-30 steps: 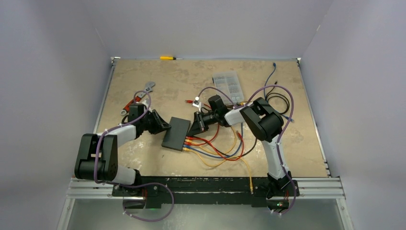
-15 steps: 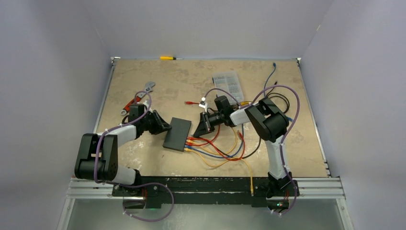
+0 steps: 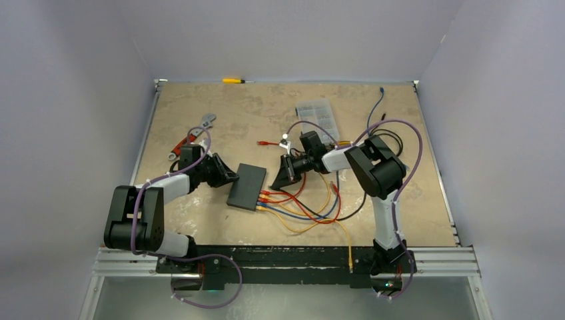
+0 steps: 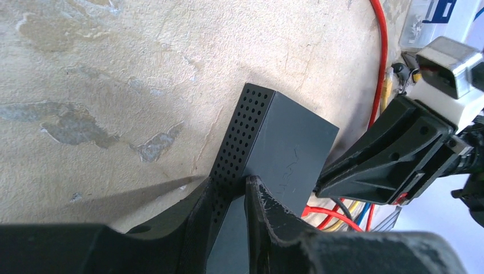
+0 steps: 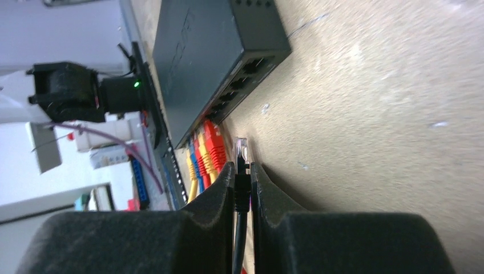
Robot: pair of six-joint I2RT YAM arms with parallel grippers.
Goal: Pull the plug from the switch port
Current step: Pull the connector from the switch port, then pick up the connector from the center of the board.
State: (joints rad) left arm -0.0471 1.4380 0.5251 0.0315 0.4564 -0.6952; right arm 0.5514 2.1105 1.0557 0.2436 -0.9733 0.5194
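Top external view: the switch [image 3: 245, 186] lies flat near the middle of the desk [image 3: 266, 107], between the two arms. The left jaws are clamped on its left edge. In the left wrist view one finger [image 4: 210, 208] presses the perforated side and the other lies on the top face.

The right jaws sit just right of the switch, apart from it. They are pinched narrow on the plug [image 5: 242, 149], a clear-tipped connector on a black cable. It is out of the port row and points toward it. Ports at one end of that row hold red, yellow and blue plugs [image 5: 204, 149]; those at the other end stand open.

Farther back, a clear organiser box [image 3: 318, 119] holds pieces too small to identify.
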